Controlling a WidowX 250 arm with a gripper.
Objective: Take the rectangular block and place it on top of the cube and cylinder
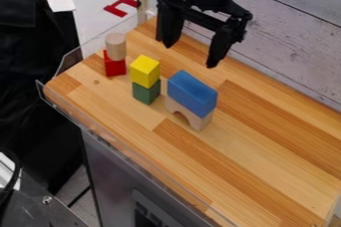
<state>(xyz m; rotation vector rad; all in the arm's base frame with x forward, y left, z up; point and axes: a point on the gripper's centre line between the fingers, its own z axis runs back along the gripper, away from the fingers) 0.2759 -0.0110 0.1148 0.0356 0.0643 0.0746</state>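
While the gripper hangs with fingers spread, the blue rectangular block sits below it, toward the camera, on a wooden arch, its long axis roughly following the finger spread.

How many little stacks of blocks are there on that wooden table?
3: left, wooden cylinder on red block; middle, yellow cube on green cube; right, blue rectangular block on wooden arch.

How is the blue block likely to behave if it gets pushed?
With its straight edges, the blue block looks rigid and unlikely to flex. Flat sides suggest it would slide rather than roll. Perched on the arch, it could tip off with a sideways shove.
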